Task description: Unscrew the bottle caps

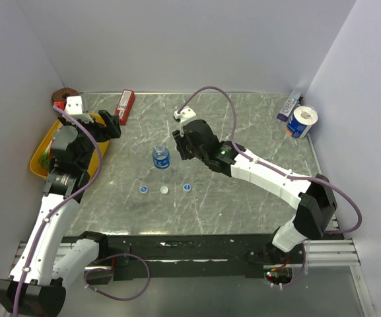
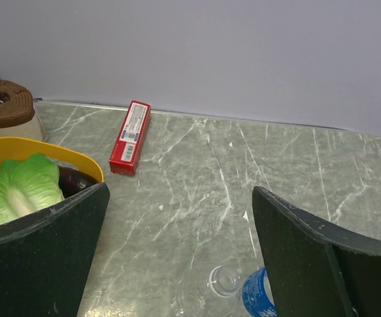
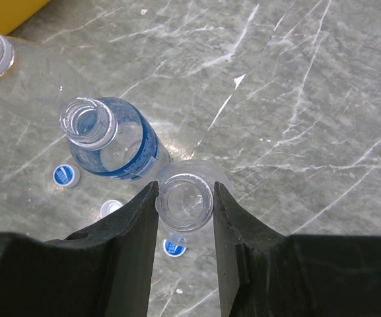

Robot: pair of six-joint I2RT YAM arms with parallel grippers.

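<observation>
My right tool [image 3: 185, 188] clamps an uncapped bottle [image 3: 185, 206]; caps [image 3: 65, 176] lie six to nine o'clock on the marbled, white-walled worktop [image 3: 296, 99]. Left tool [image 2: 180, 191] gapes, empty.

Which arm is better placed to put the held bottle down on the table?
The right. The right gripper is shut on the neck of the uncapped clear bottle; the left gripper stands open and empty, by the yellow tray.

The tabletop [image 1: 243, 125] is marbled grey-green with white veins. A blue band is worn by the labelled bottle [image 1: 161, 157]; the plain bottle [image 3: 185, 201], between black jaws, is clear. A white cap [image 1: 165, 189] is flanked by blue caps [image 1: 143, 189]. A red box [image 1: 125, 106] is set by the far edge, a yellow tray [image 1: 38, 158] by the left.
</observation>
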